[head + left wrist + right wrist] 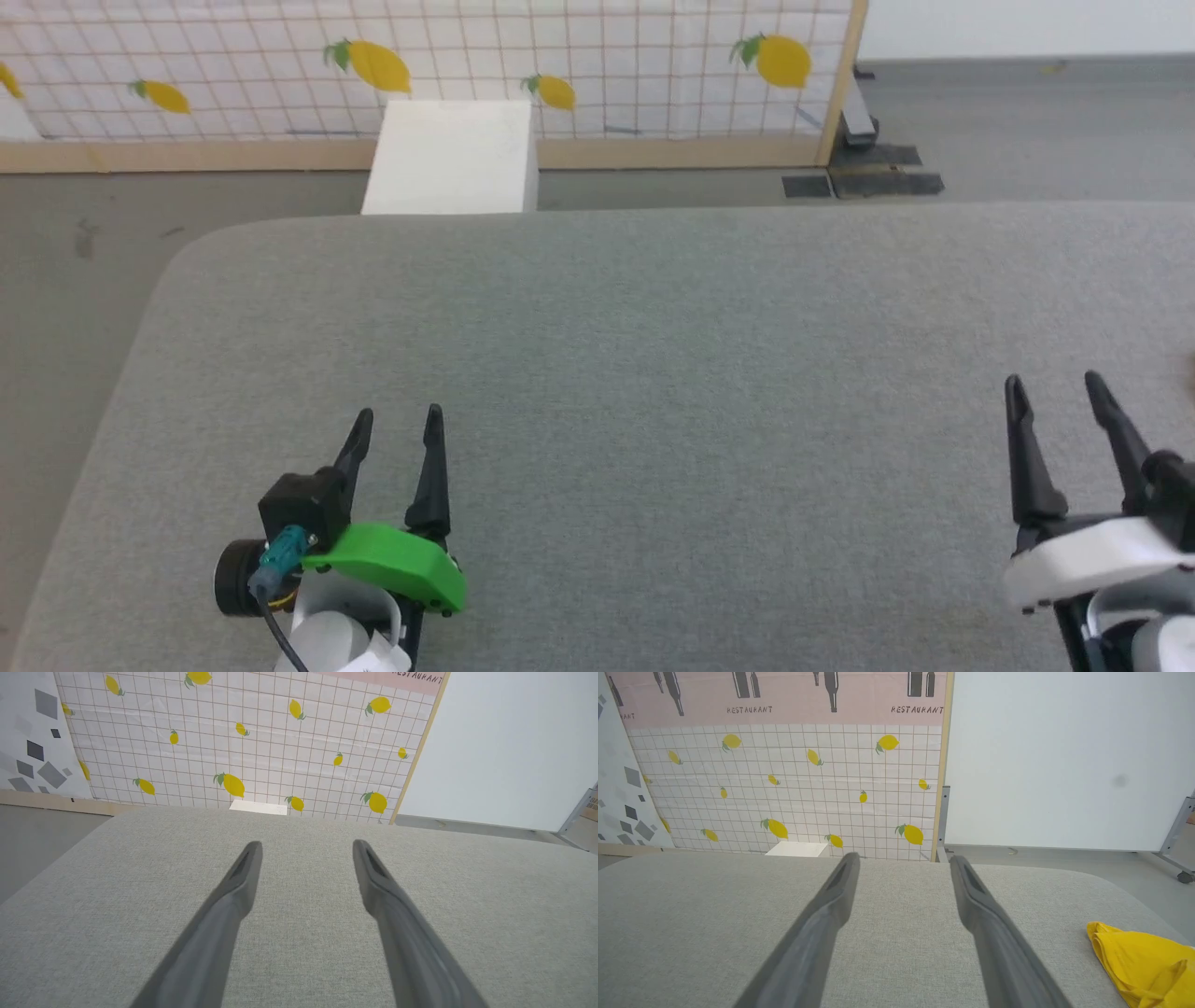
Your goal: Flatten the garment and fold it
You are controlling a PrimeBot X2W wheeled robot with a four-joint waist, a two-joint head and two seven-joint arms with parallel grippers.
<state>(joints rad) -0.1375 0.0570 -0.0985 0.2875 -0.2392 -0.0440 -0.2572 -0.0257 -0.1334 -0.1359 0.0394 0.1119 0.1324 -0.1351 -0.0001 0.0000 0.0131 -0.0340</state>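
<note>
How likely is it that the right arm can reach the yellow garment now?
Probably yes. The garment lies bunched on the grey surface off to the side of the open right gripper, with nothing between them.

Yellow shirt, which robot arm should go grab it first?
Right, probably. The yellow shirt lies bunched on the grey table just right of the right fingers, which are open. The left fingers, also open, sit at the table's far left side.

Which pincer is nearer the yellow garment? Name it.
The right pincer: the bunched garment lies beside it, off to its right. The left pincer stands farther across the grey surface.
</note>
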